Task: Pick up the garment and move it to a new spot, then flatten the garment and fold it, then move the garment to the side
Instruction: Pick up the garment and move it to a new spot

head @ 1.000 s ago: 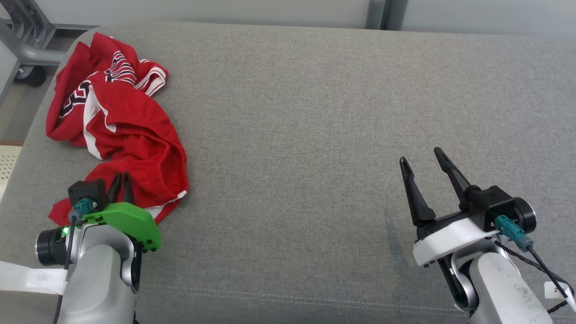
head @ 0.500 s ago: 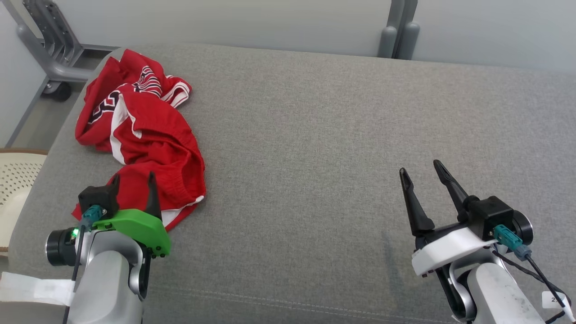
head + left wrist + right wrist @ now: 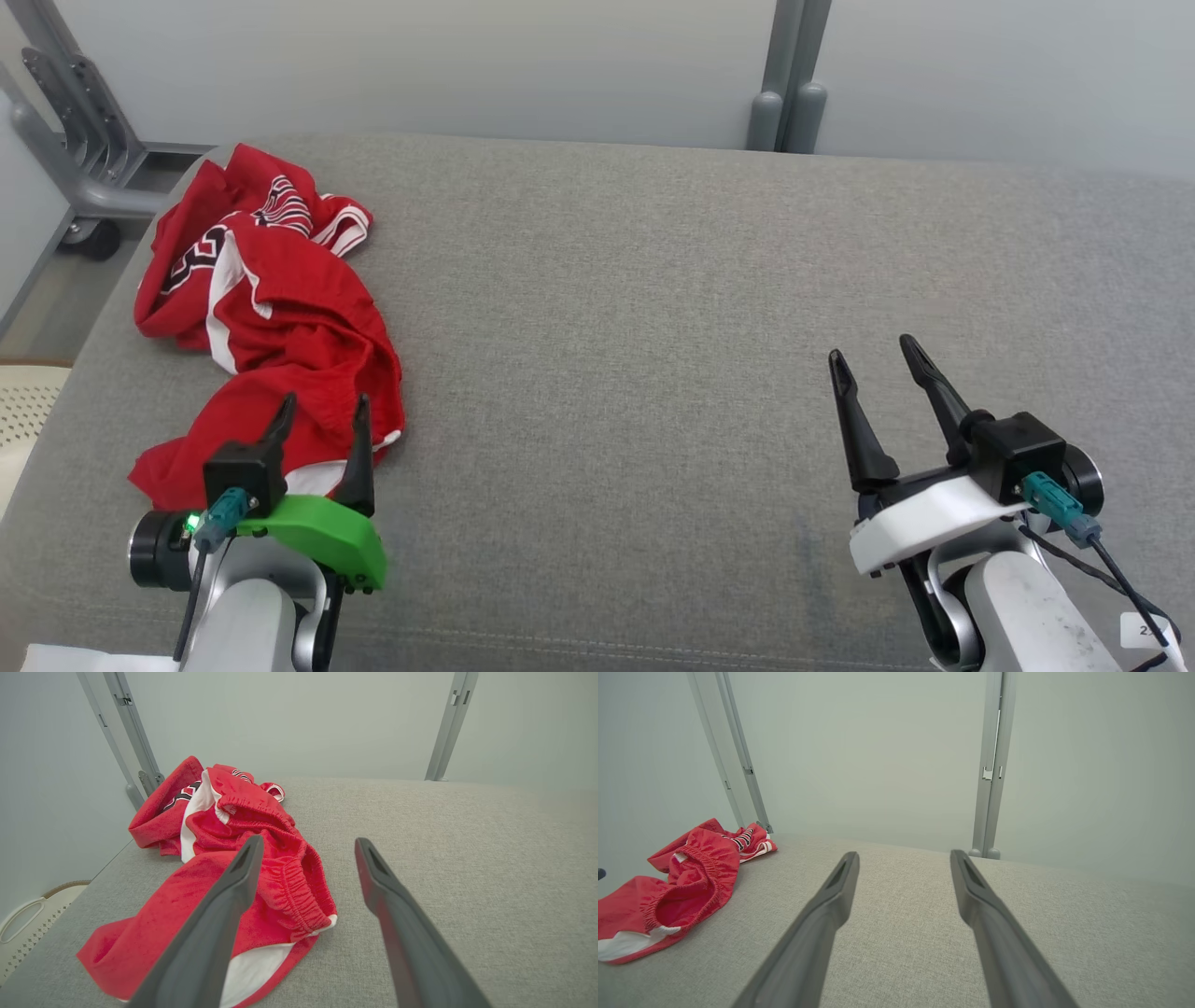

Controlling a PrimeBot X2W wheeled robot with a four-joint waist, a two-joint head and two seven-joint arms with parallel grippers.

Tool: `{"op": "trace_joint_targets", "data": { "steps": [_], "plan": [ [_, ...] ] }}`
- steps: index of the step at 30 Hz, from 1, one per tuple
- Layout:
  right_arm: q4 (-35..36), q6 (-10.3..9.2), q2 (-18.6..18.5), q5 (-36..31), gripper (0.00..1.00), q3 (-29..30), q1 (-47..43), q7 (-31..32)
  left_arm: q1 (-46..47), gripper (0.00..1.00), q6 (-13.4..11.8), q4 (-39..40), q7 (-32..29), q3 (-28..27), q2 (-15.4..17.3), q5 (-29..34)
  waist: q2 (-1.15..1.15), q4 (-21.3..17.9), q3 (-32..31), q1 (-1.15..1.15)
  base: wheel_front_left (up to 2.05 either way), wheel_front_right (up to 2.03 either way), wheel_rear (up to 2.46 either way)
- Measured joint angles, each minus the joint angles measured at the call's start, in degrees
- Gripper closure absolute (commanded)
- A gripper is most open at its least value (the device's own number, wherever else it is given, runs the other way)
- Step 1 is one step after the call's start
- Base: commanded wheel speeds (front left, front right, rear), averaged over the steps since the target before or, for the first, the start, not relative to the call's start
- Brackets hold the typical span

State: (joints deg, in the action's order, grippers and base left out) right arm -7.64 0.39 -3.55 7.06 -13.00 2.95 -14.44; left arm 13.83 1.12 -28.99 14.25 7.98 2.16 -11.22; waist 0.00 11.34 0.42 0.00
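Fingers (image 3: 219,905) of left gripper (image 3: 325,401) sat wide, empty, over red shorts (image 3: 280,317), just let go and drawing back up, I reckoned; right gripper (image 3: 870,349) open, empty, aside.

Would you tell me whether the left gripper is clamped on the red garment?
No, the left gripper has its fingers spread wide, and the red garment lies loose on the grey cushion.

Grey fabric cushion (image 3: 653,308) runs left to right, w/ a stitched seam along its near edge. Pale wall (image 3: 467,65) behind it, grey post (image 3: 782,93) at far centre-right. Far left: metal frame (image 3: 56,159) on a black wheel (image 3: 82,240). Cream perforated basket (image 3: 28,411) – left, beside the cushion.
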Motion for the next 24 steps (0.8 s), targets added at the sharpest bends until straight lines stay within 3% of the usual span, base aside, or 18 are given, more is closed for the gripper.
{"op": "trace_joint_targets", "data": {
  "steps": [24],
  "plan": [
    [1.0, -1.56, 0.2, 0.1, 0.00, 1.2, -2.6, 0.0, -11.7, 0.00, 0.4, 15.2, 0.0, 2.4, 0.1, -0.3, 0.00, -10.8, -0.7, 0.00, 0.00, 0.00, 0.00]
  ]
}}
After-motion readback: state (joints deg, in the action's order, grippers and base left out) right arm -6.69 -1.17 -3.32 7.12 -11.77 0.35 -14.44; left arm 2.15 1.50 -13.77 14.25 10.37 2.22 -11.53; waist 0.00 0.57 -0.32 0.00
